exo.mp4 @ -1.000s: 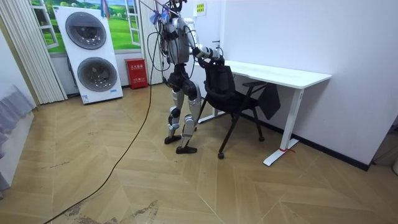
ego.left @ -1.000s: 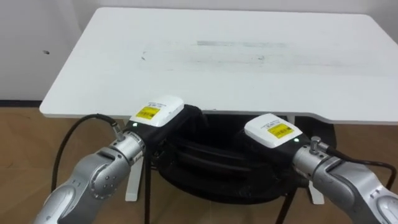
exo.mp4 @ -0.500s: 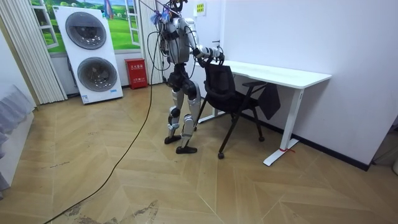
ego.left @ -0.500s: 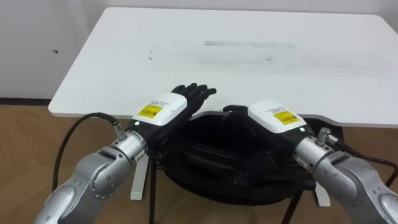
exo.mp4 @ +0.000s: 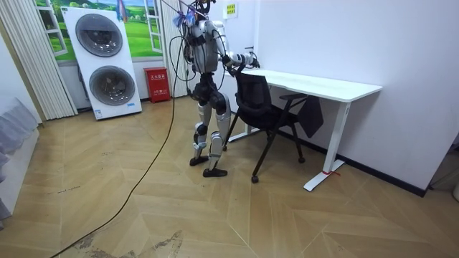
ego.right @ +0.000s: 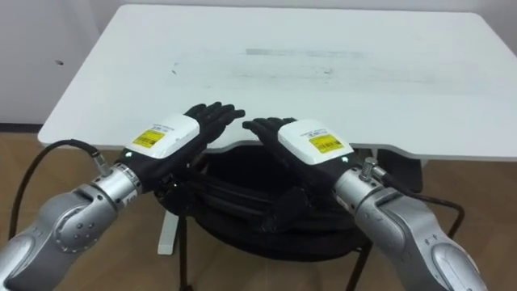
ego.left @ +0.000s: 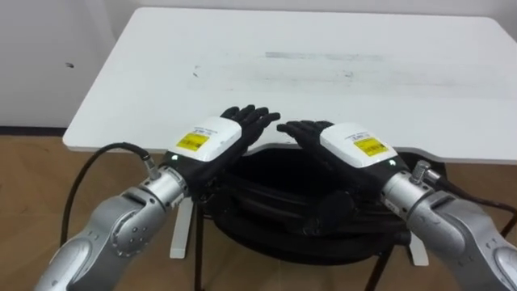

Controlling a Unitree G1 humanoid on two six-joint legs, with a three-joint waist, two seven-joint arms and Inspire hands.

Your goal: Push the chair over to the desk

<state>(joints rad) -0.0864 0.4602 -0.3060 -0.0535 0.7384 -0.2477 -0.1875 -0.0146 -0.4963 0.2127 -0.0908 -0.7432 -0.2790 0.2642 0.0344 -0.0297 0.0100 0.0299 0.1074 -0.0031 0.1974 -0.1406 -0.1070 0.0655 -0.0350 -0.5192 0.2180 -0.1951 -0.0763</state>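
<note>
Black chair (ego.left: pixel 283 202) at near edge of white table (ego.left: pixel 323 48), seat seems partly under tabletop. Over backrest top: left hand (ego.left: pixel 212 139) and right hand (ego.left: pixel 347 145), fingers straight, holding nothing. Press both palms evenly, push straight forward; keep fingertips away from tabletop edge.

The left hand (ego.left: pixel 216 142) and right hand (ego.left: pixel 346 147) cover the top edge of the chair (ego.left: pixel 275 202) back. The desk (ego.left: pixel 323 81) is cut off at its near right corner.
</note>
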